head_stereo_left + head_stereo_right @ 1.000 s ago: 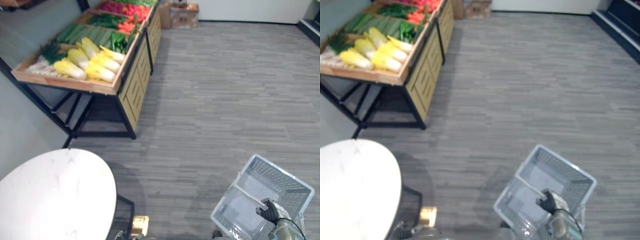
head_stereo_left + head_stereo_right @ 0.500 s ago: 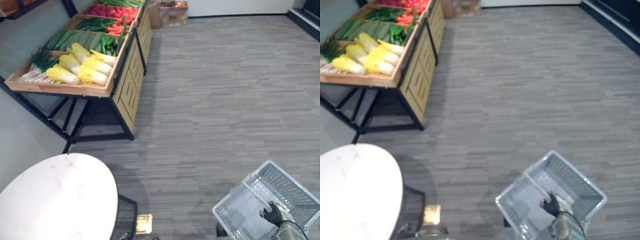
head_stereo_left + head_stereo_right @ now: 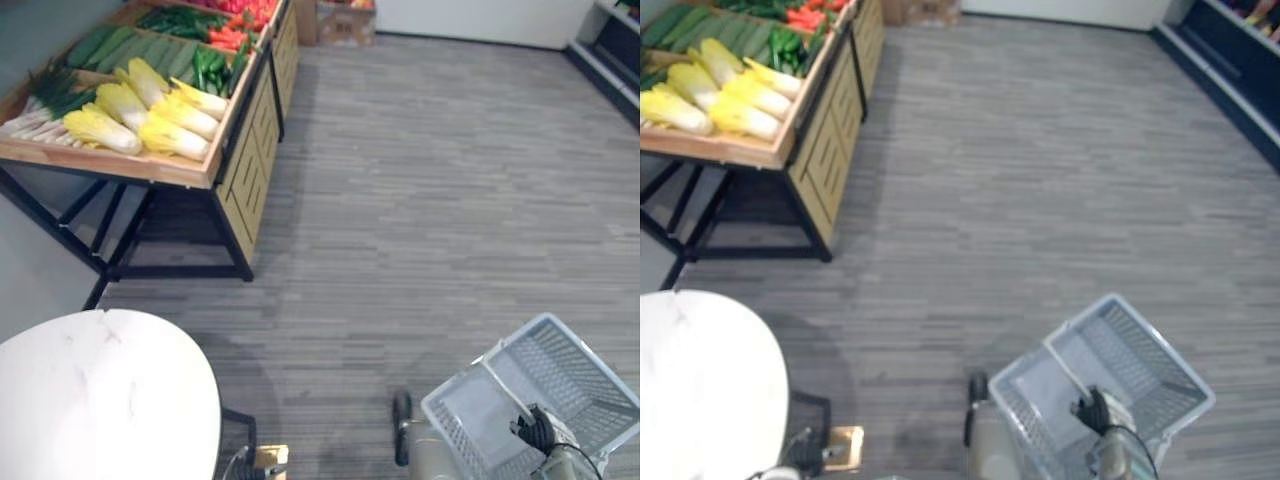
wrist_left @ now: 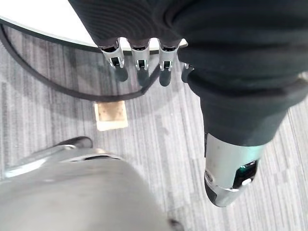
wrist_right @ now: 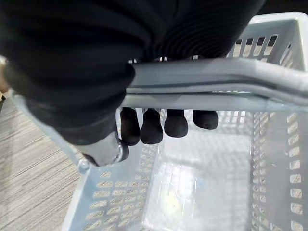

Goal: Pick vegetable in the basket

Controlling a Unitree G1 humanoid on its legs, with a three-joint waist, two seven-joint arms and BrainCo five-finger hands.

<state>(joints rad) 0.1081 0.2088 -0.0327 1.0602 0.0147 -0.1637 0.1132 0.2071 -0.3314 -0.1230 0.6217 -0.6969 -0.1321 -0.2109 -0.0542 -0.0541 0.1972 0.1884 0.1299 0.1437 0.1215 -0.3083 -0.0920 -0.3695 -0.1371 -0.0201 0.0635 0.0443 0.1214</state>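
Right robot hand: fingers curled round the basket handle, holding it. The grey mesh basket hung below that robot hand. Its inside was bare; no vegetable was in it yet.

Left robot hand: fingers hung loose and fairly straight, holding nothing. It sat just beside the rim of the round white table, above the carpeted floor.

Task's thing: the vegetables lay on the wooden produce bench, well ahead of both robot hands and off to the left, far out of reach. Open floor lay between. Nearest the front edge were the napa cabbages, on their sides and packed side by side. Their long axes ran slantwise across the tray, pale stalk ends pointing toward the right robot hand's side. Cucumbers, green peppers and red vegetables lay further back.

Judgement: the deciding relation is side. The bench stood on the left robot hand's side, and that robot hand was the free one, so it is the nearer and likelier picker. The basket, on the far side from the bench, must be brought close first. A grasp across a cabbage's long axis looks easiest.
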